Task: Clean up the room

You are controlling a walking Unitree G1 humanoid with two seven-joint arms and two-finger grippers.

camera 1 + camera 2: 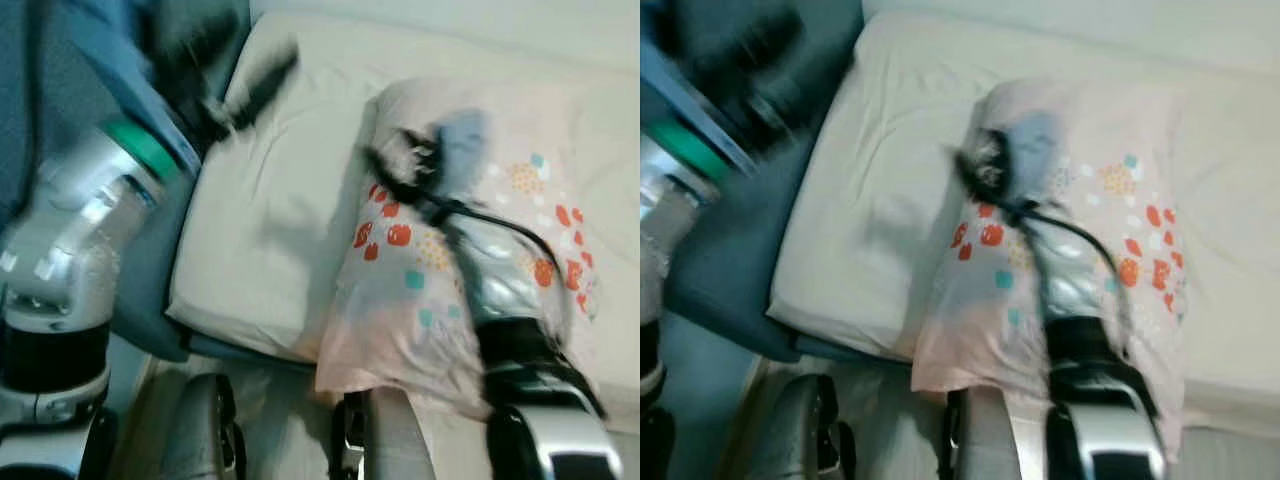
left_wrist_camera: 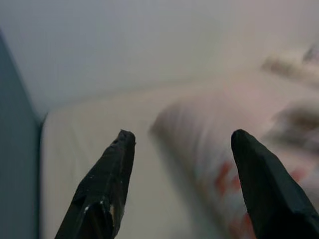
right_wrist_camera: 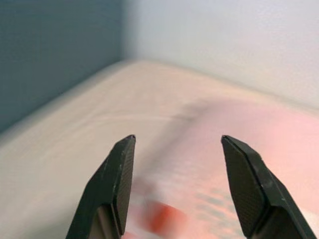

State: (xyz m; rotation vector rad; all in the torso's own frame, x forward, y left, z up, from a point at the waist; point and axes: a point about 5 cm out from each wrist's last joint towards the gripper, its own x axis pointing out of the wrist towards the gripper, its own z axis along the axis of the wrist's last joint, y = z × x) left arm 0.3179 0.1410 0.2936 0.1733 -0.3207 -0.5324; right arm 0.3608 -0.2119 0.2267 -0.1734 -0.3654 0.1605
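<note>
My right claw (image 1: 400,160) hovers wide open over the patterned pillow (image 1: 470,250) at the bed's (image 1: 270,200) three o'clock; left claw (image 2: 182,149) open too. Blur probably means motion, so I could snag fabric.

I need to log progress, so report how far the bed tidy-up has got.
Looks done: the patterned pillow lies on the cream mattress, overhanging its near edge. In hand: nothing is gripped; the right gripper is open above the pillow, and the left gripper is open over the mattress beside it. Left: probably squaring the pillow fully onto the bed; blur hides finer detail.
</note>
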